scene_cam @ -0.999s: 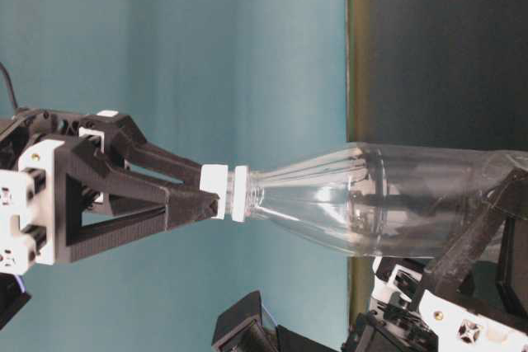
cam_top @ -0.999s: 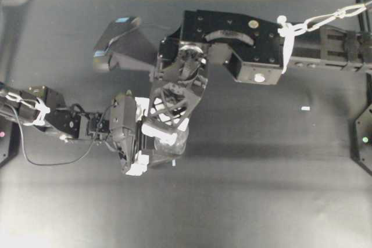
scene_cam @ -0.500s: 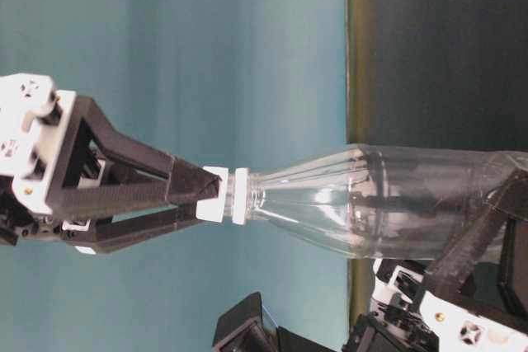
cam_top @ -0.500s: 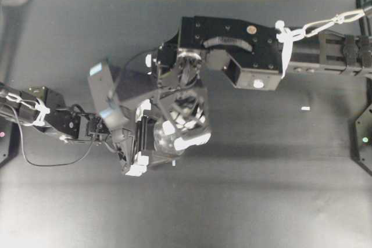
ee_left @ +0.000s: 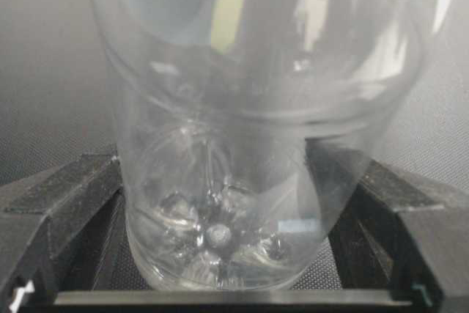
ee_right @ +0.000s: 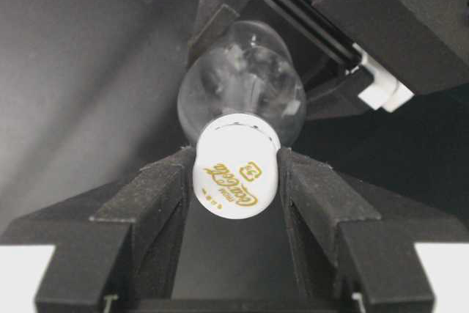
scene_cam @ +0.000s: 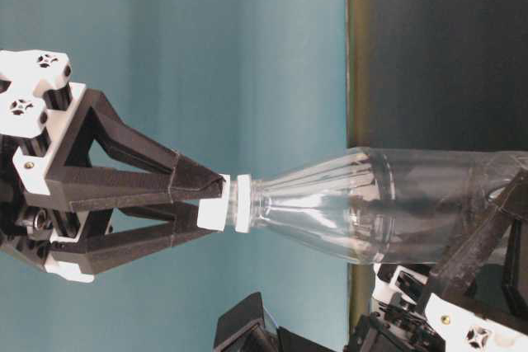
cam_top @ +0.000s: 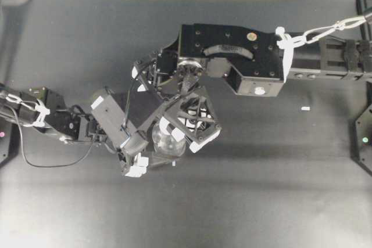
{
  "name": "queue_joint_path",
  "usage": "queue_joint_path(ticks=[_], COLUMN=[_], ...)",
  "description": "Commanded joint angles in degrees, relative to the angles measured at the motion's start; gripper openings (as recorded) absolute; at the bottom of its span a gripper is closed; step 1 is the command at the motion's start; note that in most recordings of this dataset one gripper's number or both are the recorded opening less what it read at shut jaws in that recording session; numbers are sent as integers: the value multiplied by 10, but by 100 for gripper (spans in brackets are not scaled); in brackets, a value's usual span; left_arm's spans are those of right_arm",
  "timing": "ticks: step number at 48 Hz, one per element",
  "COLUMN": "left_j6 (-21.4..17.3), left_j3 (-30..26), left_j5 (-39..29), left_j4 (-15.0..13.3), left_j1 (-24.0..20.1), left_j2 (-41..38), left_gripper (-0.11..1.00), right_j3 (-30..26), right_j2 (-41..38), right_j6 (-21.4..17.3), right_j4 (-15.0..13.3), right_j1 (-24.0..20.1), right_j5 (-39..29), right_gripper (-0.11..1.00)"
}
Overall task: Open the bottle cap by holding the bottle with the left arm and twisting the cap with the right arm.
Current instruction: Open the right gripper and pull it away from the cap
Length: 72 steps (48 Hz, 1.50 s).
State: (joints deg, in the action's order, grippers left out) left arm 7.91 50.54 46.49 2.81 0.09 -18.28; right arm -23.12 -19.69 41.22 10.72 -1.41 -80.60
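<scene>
Two grippers are clamped on one bottle [scene_cam: 371, 208], which is held upright on the dark table [cam_top: 261, 190]: the left gripper [ee_left: 220, 284] is closed around the base of the clear body, and the right gripper [ee_right: 234, 181] is pinched on the white bottle cap [ee_right: 236, 170] at the top. Compared with a second ago, the right gripper is seen rolled around the cap; in the overhead view its lattice fingers [cam_top: 197, 121], earlier pointing down the picture, are now angled toward the lower right, and the wrist camera housing has been swung from the upper left to the left of the bottle, above the left arm [cam_top: 52, 121]. The left arm and the bottle are unchanged in place. In the table-level view, which is turned sideways, the cap [scene_cam: 213, 203] is shown gripped between the two black fingers, with a thin gap visible between cap and neck ring, a detail hidden from overhead. Gold lettering on the cap's top is shown only by the right wrist view; the ribbed bottom of the bottle [ee_left: 220, 236], seated between the black fingers, only by the left wrist view. A small white tape mark [cam_top: 305, 108] lies well to the right, beside the right arm [cam_top: 325, 56].
</scene>
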Motion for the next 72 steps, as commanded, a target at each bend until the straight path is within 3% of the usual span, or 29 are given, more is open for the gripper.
queue_joint_path(ticks=[1, 10, 19, 29, 37, 40, 47, 59, 72], left_j6=[4, 4, 4, 3, 3, 3, 3, 3, 3], left_j3=[-6, -6, -5, -5, -4, -4, -4, -6, -7], left_j5=[2, 2, 2, 1, 2, 1, 2, -15, -26], left_j4=[-2, -2, -2, -2, -3, -2, -2, -2, -3], left_j1=[-3, -3, -3, -3, -3, -3, -3, -1, 2], left_j2=[0, -1, -1, -1, -2, -2, -2, -2, -2], left_gripper=[88, 88, 88, 88, 88, 88, 88, 88, 88], right_j3=[4, 20, 25, 33, 42, 47, 60, 97, 184], right_j2=[7, 14, 19, 28, 42, 49, 76, 144, 239], right_j6=[4, -17, -62, -77, -110, -122, -149, -208, -293], right_j4=[2, -1, -29, -36, -47, -56, -80, -81, -81], right_j1=[-17, -16, -16, -15, -15, -16, -18, -26, -29], right_j5=[4, 15, 39, 41, 54, 59, 50, 56, 113], right_gripper=[36, 36, 36, 37, 76, 84, 82, 82, 82])
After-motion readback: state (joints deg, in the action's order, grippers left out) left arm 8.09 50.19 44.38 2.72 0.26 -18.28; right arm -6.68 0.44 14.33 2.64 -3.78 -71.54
